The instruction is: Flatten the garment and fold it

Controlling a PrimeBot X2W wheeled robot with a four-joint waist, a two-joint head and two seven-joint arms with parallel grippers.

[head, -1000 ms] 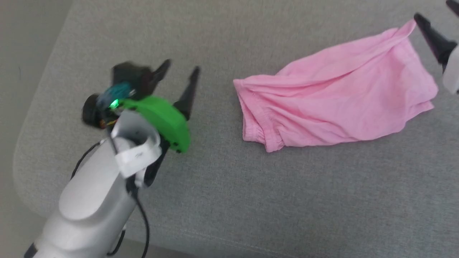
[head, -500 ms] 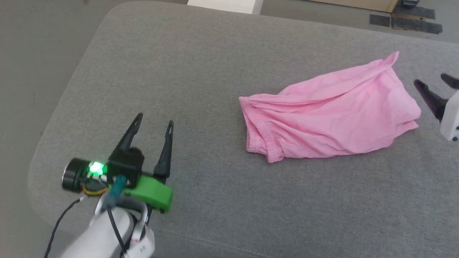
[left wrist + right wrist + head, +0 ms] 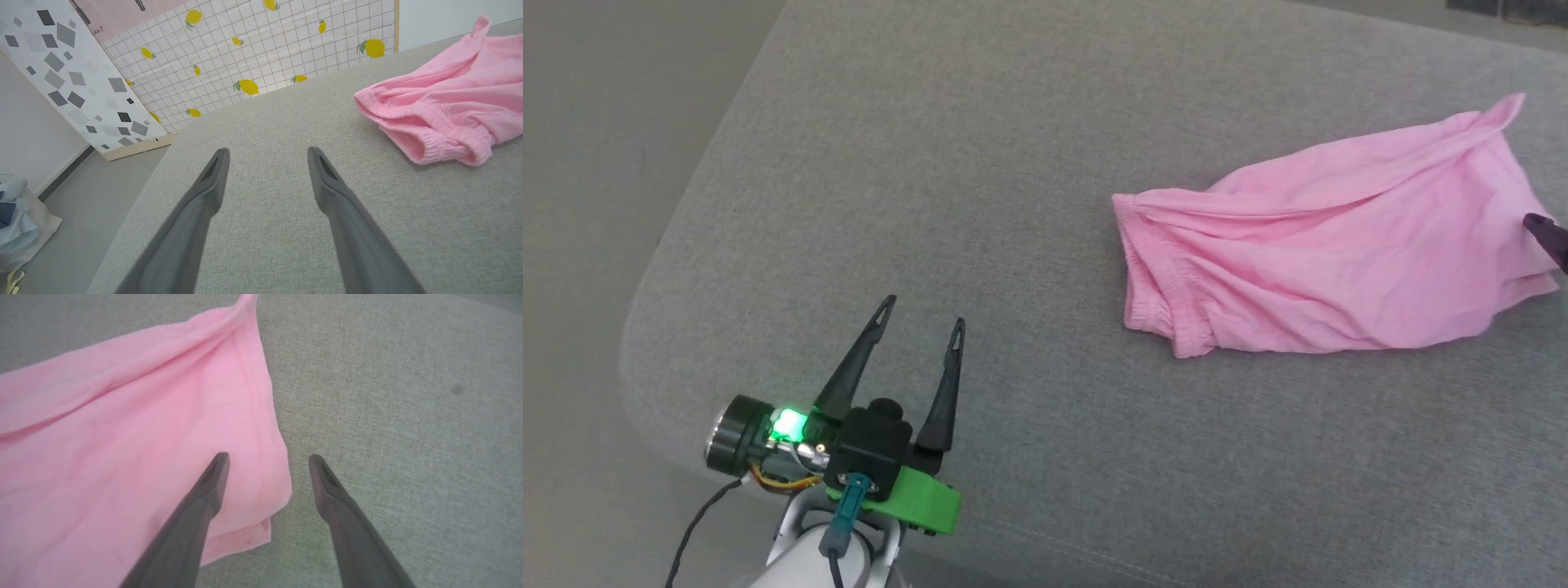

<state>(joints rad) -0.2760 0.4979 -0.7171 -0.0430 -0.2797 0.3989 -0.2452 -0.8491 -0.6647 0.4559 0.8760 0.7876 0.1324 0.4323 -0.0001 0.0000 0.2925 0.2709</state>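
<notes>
L gripper (image 3: 923, 310) spread, empty; garment (image 3: 1323, 253) well off to its right; R gripper (image 3: 267, 457) spread over garment's hem edge

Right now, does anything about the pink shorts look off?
Nothing damaged or spilled. The garment lies rumpled on the grey cushion: a long fold ridge crosses its top, the waistband is bunched, and its far corner peaks up. Both the left gripper and right gripper are open, holding nothing.

Staged studio: lemon-print backdrop panel (image 3: 286, 45), grey upholstered platform (image 3: 980, 163).
</notes>
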